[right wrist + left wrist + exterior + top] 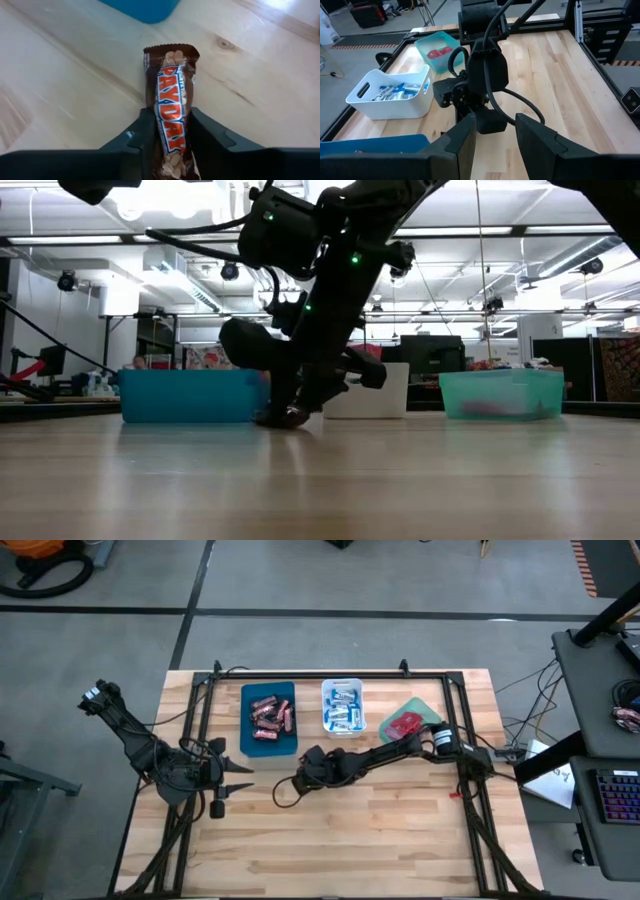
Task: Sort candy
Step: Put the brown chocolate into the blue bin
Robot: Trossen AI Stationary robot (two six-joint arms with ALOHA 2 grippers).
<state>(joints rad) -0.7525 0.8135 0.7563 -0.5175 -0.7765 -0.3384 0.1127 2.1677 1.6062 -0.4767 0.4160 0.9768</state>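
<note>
Grasping one candy bar (171, 120) on table (400, 830): right gripper (170, 132) jaws; left gripper (495, 135) jaws released; three trays.

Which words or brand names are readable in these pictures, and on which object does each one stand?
"PAYDAY": on the bar between the right pincer's fingers, lying on the table.
Wrappers in the blue tray, white tray and green tray: too small to read.
No other readable text.
</note>
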